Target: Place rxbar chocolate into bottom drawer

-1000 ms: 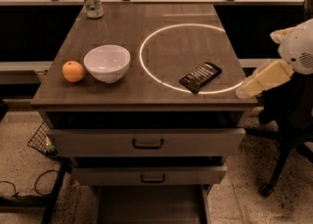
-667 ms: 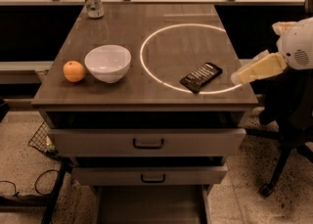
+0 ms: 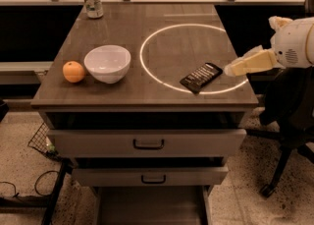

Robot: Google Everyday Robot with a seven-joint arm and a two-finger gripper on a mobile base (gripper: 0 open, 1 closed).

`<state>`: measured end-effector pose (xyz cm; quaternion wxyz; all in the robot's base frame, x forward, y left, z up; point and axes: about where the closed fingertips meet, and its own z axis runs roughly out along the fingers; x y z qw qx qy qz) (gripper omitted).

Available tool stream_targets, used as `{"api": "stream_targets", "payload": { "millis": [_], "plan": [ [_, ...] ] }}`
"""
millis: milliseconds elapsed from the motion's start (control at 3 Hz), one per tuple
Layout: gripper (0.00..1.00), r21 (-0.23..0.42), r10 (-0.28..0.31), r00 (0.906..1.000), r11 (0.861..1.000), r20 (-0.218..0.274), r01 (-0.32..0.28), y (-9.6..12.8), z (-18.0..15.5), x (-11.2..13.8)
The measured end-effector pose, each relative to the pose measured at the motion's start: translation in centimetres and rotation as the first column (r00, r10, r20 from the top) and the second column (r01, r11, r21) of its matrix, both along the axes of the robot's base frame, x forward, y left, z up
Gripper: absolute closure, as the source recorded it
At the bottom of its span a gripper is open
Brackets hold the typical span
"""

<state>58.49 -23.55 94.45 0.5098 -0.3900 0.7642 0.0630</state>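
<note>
The rxbar chocolate, a flat black wrapper with white print, lies on the cabinet top at the front right, across the glowing ring's edge. My gripper comes in from the right, its cream fingers pointing left, tip just right of the bar and a little above the top. It holds nothing. The bottom drawer, a plain grey tray, is pulled out at the bottom of the view, below the two handled drawers.
A white bowl and an orange sit at the front left of the top. A can stands at the back left. An office chair stands right of the cabinet. A wire basket sits low left.
My gripper has moved left toward the bar, from beyond the top's right front corner to just beside the bar. The bar has not moved.
</note>
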Motion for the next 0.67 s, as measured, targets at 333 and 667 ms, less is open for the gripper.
{"api": "stream_targets", "payload": {
  "millis": [333,667],
  "plan": [
    [0.00,0.020,0.005,0.9994,1.000,-0.034,-0.005,0.9,-1.8,0.6],
    [0.00,0.085,0.016,0.9978,0.996,-0.065,-0.010,2.5,-4.2,1.6]
  ]
}}
